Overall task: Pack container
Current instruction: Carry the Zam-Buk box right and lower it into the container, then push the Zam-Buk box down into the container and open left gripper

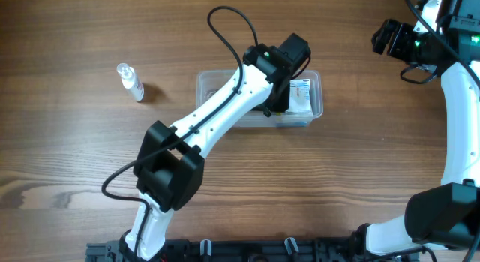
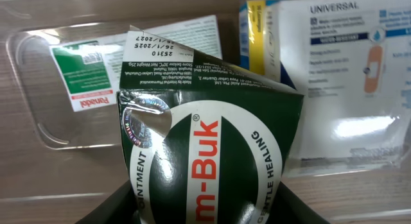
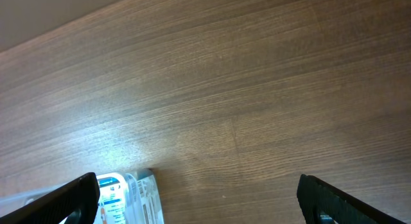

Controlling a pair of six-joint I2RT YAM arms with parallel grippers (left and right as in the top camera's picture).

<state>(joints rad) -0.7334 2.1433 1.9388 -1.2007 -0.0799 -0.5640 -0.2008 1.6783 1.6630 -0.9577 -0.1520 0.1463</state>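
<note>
The clear plastic container (image 1: 212,85) sits mid-table. My left arm reaches over it, and my left gripper (image 1: 278,104) is above its right half. In the left wrist view, the left gripper (image 2: 205,214) is shut on a dark green and white ointment box (image 2: 205,147) with red lettering. Behind that box, in the container (image 2: 38,124), lie a white box with a green and red label (image 2: 87,79) and a white plasters box (image 2: 350,70). My right gripper (image 1: 390,38) hangs open at the far right with nothing in it, well away from the tub. Its view catches one container corner (image 3: 138,195).
A small clear spray bottle (image 1: 131,82) stands on the wooden table left of the container. The right arm's base (image 1: 439,217) stands at the front right, and the left arm's base (image 1: 161,179) at the front left centre.
</note>
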